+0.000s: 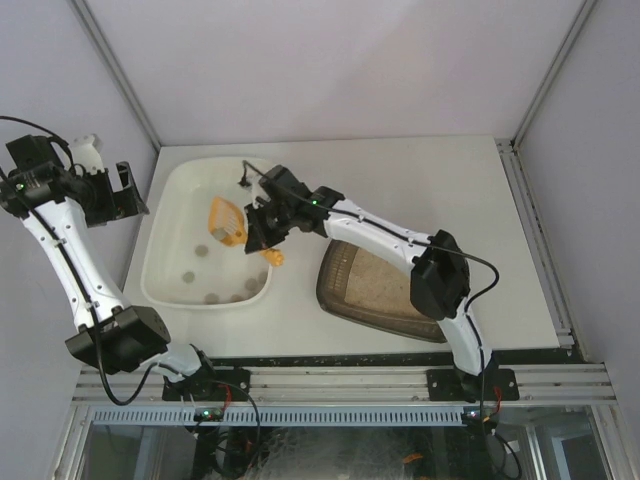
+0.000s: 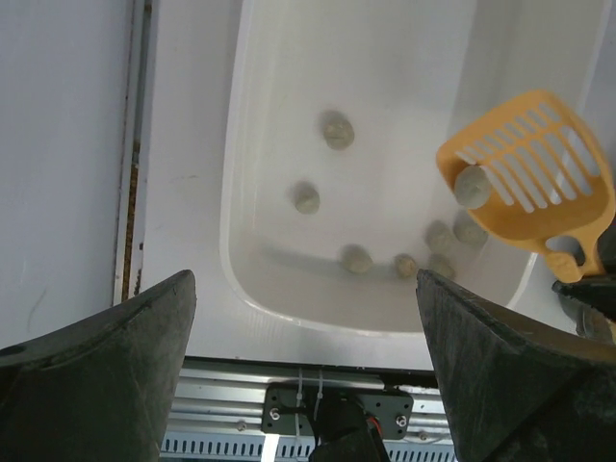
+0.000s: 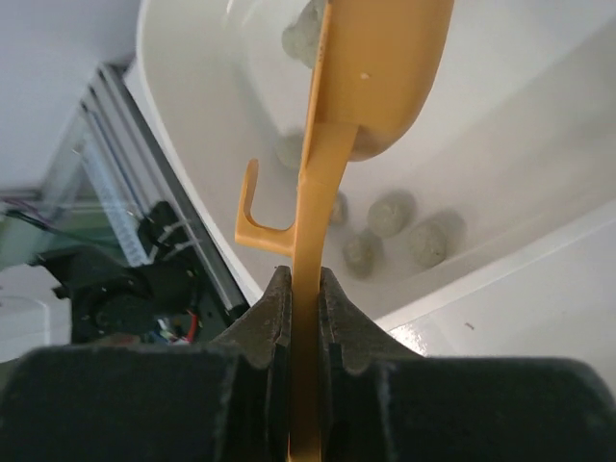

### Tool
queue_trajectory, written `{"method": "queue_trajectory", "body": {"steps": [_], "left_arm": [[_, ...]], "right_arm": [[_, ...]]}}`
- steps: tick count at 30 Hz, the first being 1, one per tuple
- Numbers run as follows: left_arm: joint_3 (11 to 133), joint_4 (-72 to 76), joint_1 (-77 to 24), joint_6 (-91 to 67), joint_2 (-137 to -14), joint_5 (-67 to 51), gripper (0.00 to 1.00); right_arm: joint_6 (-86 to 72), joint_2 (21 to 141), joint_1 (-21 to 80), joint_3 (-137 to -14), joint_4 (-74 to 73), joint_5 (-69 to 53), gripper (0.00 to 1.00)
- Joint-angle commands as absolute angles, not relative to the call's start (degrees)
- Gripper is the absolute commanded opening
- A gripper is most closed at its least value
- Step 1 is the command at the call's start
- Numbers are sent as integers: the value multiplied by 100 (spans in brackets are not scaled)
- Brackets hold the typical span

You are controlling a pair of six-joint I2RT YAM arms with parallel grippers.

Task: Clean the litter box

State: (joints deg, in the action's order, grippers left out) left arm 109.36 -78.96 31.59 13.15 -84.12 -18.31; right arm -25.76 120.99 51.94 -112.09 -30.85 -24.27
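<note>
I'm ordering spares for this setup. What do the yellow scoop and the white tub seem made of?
The scoop looks like moulded plastic, matte orange-yellow: uniform colour, slotted blade, one-piece hooked handle. The white tub is probably smooth, glossy plastic, given its rounded rim and soft sheen.

Litter box (image 1: pixel 326 285): dark grey-brown rectangular plastic tray, rounded corners; filled with pale beige sandy litter; flat and upright on white table (image 1: pixel 420 180), near-right area, set slightly askew; beside white tub (image 1: pixel 152 250), to its right, not touching; right end partly hidden
</note>
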Motion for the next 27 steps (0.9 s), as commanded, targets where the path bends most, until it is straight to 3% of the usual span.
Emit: {"method": "queue_trajectory", "body": {"steps": [1,7,19,22,27], "left_arm": [[10640,-7802,3244,1557,-8131,-1992,100],[10485,-7742,3257,1612,-8224,-1986,100],[10339,-7640,3256,1539,-8368,-2162,100],[10241,-7607,3255,1534,-8356,-2241,100],[9653,-6827,3255,1212,-7995,-1833,100]], "right_arm": [[-1164,12089,5764,-12162,-4564,-1155,0],[-113,12053,6312,-12289,-4960,314,0],[589,11257,6237,-11090,-4044,1003,0],[359,10781,5910,-10518,-3913,618,0],[-614,8626,4799,-7831,-3068,-915,0]]}}
